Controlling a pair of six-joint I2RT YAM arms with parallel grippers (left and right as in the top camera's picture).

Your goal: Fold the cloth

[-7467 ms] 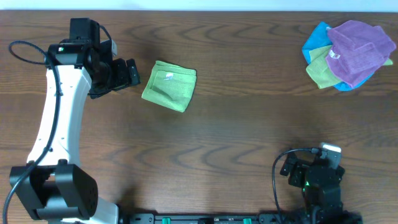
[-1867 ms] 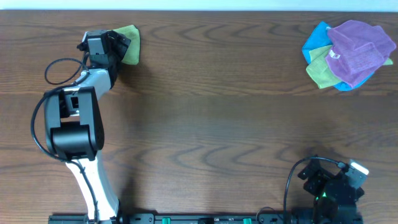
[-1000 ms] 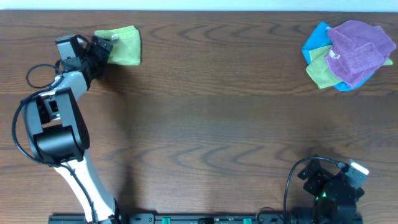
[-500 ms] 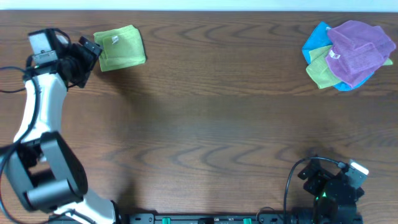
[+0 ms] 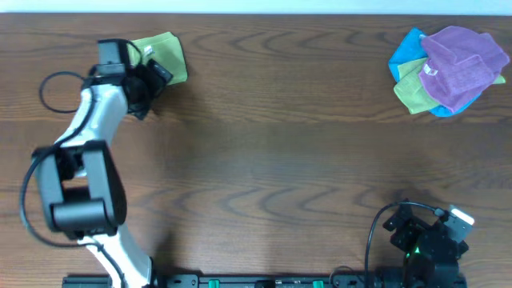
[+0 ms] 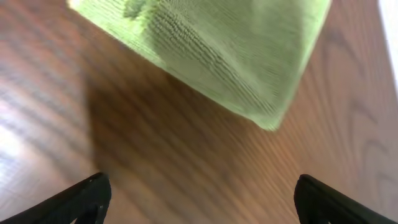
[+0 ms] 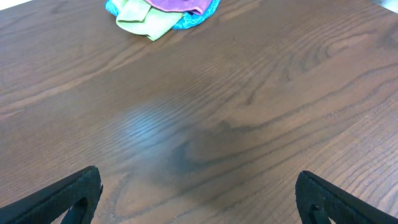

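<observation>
A folded green cloth (image 5: 166, 56) lies flat at the table's far left. It fills the top of the left wrist view (image 6: 211, 50). My left gripper (image 5: 157, 75) hovers just in front of the cloth's near edge. It is open and empty, with its black fingertips (image 6: 81, 199) wide apart over bare wood (image 6: 199, 208). My right gripper (image 5: 422, 234) is parked at the near right edge. It is open and empty, with both fingertips (image 7: 68, 199) spread over bare table (image 7: 199, 202).
A pile of purple, blue and green cloths (image 5: 448, 68) sits at the far right corner and shows at the top of the right wrist view (image 7: 163, 12). The brown wooden table (image 5: 280, 160) spans the view. The left arm's cable (image 5: 50, 88) loops beside it.
The cloth was carried from mid-left to the far left and released. In the last half second the left gripper swung right, back to the cloth's near edge. The right arm shifted slightly earlier.
</observation>
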